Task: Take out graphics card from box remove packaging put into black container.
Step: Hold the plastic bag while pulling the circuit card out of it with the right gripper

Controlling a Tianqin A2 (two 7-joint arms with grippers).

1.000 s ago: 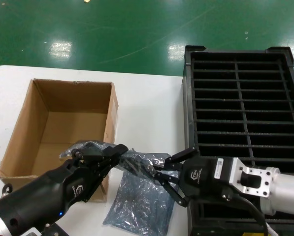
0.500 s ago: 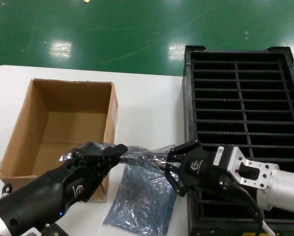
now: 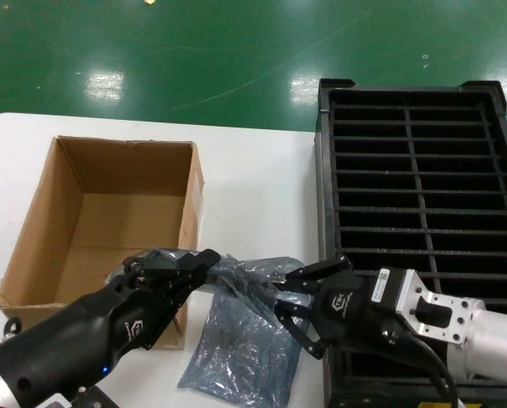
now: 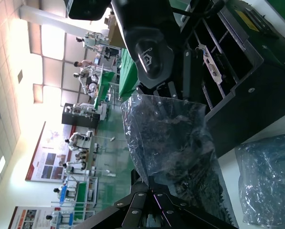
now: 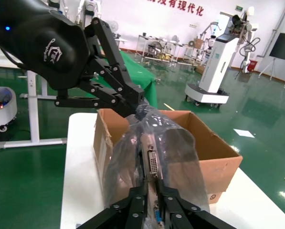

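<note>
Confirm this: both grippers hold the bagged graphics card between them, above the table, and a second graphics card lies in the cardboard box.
Wrong on the box: the head view shows it empty. The rest stands: the left gripper and right gripper hold the graphics card, in its bag, between them above the table.

Two arms are fitted: the left gripper (image 3: 209,259) is carried on a glossy black shell stamped with a white logo and lit by a small blue light, while the right gripper (image 3: 289,303) is mounted on a black-and-silver wrist with screws, a label and a black cable.
</note>
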